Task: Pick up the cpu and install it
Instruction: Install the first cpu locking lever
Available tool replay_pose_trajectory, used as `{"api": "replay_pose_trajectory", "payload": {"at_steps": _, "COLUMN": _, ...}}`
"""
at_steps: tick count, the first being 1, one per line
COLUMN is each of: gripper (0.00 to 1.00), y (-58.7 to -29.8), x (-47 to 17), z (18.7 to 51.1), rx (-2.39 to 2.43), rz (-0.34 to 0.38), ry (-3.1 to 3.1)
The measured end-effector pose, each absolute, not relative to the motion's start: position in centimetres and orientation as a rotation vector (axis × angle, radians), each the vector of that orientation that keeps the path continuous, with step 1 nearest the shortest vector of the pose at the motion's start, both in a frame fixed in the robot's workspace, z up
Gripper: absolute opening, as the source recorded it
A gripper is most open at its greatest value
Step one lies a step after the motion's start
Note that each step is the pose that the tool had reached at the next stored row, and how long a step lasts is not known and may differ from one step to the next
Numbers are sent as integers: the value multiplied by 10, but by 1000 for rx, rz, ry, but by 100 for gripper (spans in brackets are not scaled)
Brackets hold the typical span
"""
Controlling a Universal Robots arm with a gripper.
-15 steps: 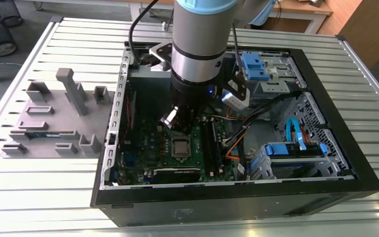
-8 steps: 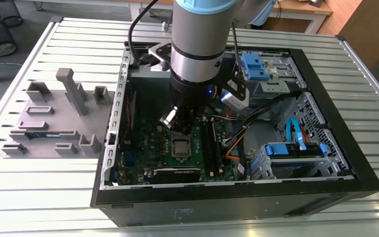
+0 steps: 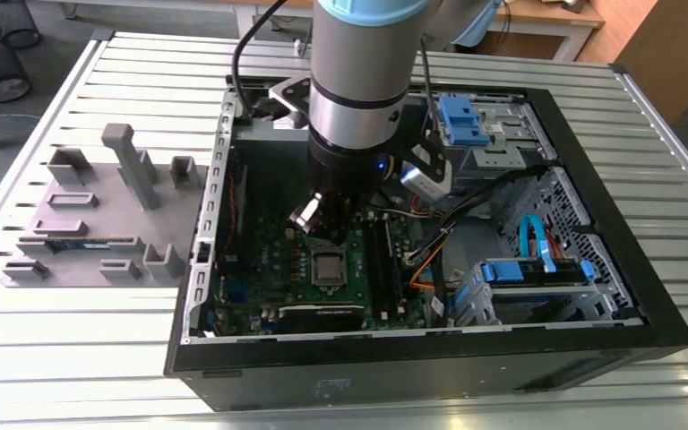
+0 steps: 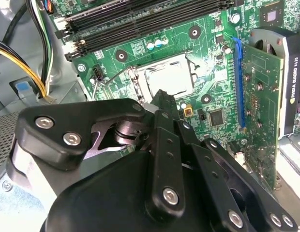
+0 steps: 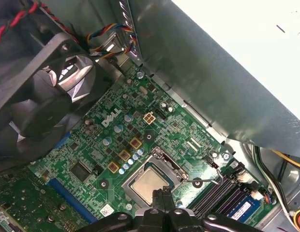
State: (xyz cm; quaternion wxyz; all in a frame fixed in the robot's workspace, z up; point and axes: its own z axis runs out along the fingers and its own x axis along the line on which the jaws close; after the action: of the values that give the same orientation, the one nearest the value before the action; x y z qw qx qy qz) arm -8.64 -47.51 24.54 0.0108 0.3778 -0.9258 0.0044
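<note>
Arm: reaches down into the open computer case (image 3: 583,296), which lies on the slatted counter (image 3: 141,72).
Hand (image 5: 162,198): hovers just above the motherboard (image 5: 116,140), fingers pressed together at the tips with nothing between them.
Cpu (image 5: 147,183): sits flat in the socket frame (image 5: 176,166), silver top facing up, directly under the fingertips; in the second wrist view the cpu (image 4: 169,79) lies just beyond the tips, apart from them.
Socket state: frame looks open around the chip; retention lever (image 5: 208,182) stands beside it, apparently not latched.
Neighbouring parts: memory slots (image 4: 140,19) and a graphics card (image 4: 261,96) flank the socket.
Step in hand (judgement): placement appears done, the chip released into the socket; securing remains.
Next move calls for: a clean vertical clearance from the chip, then controlled pressure on frame and lever without shifting the chip.
</note>
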Motion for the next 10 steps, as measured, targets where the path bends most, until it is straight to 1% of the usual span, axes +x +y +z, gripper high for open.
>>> {"api": "replay_pose_trajectory", "payload": {"at_steps": 6, "gripper": 11, "y": -475, "x": -86, "z": 249, "rx": 1188, "rz": -2, "ry": -2895}}
{"api": "replay_pose_trajectory", "payload": {"at_steps": 10, "gripper": 11, "y": -475, "x": -86, "z": 250, "rx": 1193, "rz": -26, "ry": -2903}}
